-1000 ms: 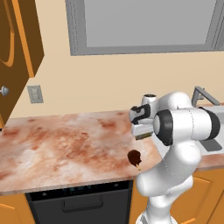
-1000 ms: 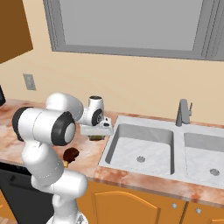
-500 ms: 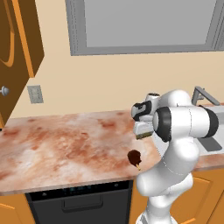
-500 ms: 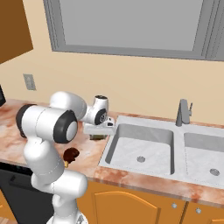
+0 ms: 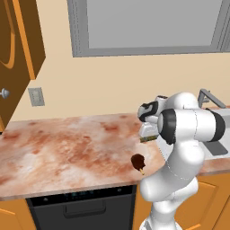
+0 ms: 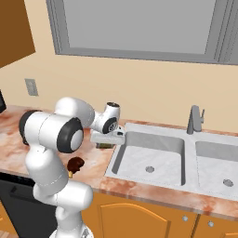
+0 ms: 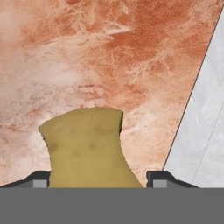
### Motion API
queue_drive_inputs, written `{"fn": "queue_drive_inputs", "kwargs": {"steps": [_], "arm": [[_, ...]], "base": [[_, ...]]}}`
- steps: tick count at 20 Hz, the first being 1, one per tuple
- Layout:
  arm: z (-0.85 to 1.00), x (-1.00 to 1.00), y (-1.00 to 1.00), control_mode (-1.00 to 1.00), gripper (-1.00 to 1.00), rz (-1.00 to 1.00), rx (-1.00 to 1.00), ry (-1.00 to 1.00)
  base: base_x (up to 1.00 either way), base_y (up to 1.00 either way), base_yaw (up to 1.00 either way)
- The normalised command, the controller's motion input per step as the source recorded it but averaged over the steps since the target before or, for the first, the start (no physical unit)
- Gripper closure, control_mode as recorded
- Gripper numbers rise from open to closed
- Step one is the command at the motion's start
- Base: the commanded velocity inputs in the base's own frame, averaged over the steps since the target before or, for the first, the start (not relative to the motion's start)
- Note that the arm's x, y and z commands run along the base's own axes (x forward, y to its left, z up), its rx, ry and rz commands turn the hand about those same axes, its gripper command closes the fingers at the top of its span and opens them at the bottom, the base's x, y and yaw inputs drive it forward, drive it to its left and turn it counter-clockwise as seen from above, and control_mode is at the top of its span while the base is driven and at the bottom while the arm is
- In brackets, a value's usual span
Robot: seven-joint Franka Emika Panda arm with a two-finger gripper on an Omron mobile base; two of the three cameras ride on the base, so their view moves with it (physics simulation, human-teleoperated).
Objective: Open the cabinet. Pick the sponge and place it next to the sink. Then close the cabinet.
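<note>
Jaws [image 7: 96,183] clamped on sponge [image 7: 85,148], held low over the marble desk [image 5: 67,152] just beside the sink [image 6: 153,153] rim. Cabinet [image 5: 18,58] door open. Brown bar on a stick [image 5: 138,162] near desk edge.

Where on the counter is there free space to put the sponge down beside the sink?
The gripper holds the sponge over bare marble counter left of the sink rim; that strip is free. Nearer the front edge lies a dark brown bar on a stick, so it is tighter there.
</note>
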Motion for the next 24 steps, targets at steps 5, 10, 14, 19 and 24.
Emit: {"fn": "queue_drive_inputs", "kwargs": {"steps": [5,10,14,19,24], "arm": [[0.00,0.00,-0.01,-1.00,-1.00,0.00,0.00,0.00],[0.00,0.00,0.00,-1.00,-1.00,0.00,0.00,0.00],[0.08,0.00,0.00,-1.00,-1.00,0.00,-0.01,-0.03],[0.43,-0.05,0.00,-1.00,-1.00,0.00,0.00,-0.06],[0.59,-0.28,0.00,-1.00,-1.00,0.00,0.00,-0.06]], "base": [[0.00,0.00,0.00],[0.00,0.00,0.00],[0.00,0.00,0.00],[0.00,0.00,0.00],[0.00,0.00,0.00]]}}
